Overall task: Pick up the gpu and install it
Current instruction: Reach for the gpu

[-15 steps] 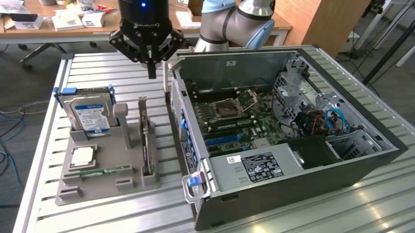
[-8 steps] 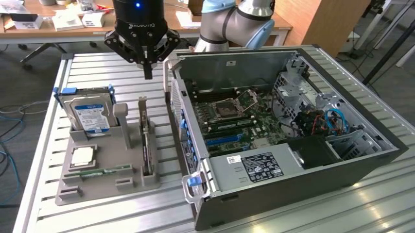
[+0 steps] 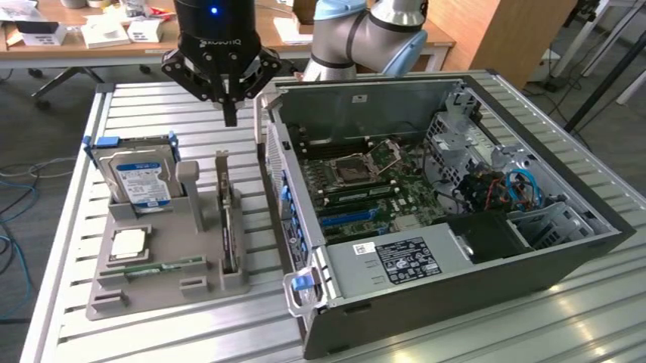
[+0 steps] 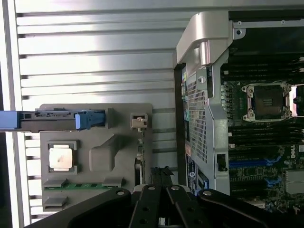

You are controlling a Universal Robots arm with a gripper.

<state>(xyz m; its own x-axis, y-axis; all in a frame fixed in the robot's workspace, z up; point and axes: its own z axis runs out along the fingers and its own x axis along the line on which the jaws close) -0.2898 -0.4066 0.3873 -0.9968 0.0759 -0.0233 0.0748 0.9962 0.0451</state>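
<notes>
The black pincer point(image 3: 230, 113) hangs with its fingers pressed together, pinching nothing, above the thin, flat, dark gpu point(image 3: 227, 219). The gpu stands on edge in a slot of the grey moulded holder point(image 3: 151, 283) on the slatted metal table point(image 3: 151, 106). Just beside the holder, on the exterior view's right, lies the open black computer case point(image 3: 424, 197).

Noted slatted metal table point(image 3: 151, 106), ribbed lengthwise. Found 2 items resting directly on it: grey fixture tray point(image 3: 151, 283) toward the exterior view's left, open computer case point(image 3: 454, 318) lying on its side toward the right. Set just beside one another.
</notes>
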